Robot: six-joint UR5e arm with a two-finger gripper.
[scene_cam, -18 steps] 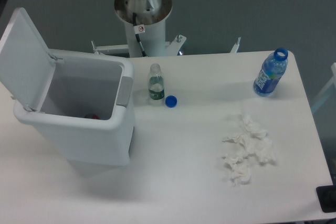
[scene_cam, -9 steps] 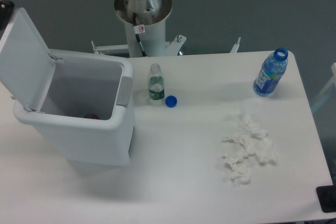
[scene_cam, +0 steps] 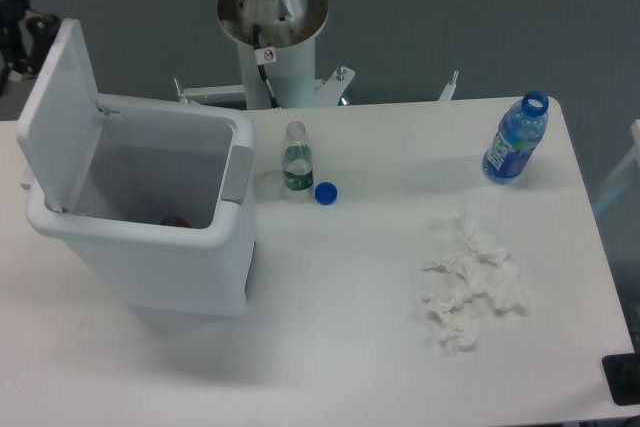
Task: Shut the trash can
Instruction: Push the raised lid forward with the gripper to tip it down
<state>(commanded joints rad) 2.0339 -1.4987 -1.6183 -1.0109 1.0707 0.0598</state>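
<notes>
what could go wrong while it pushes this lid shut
The gripper sits behind the raised lid at the frame's upper left, mostly out of view, so contact is hard to judge; it might slip off the lid's edge. Pushing high on the lid could slide or tip the trash can instead of closing it. The lid may also drop without catching the grey latch tab.

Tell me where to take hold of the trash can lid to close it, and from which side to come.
Judging by its pose, take the lid at its free top edge, farthest from the hinge at the trash can rim. It stands nearly upright, tilted open to the left, so come from behind it on the left and push rightward and down over the opening. The gripper appears there, its jaws unclear.
</notes>
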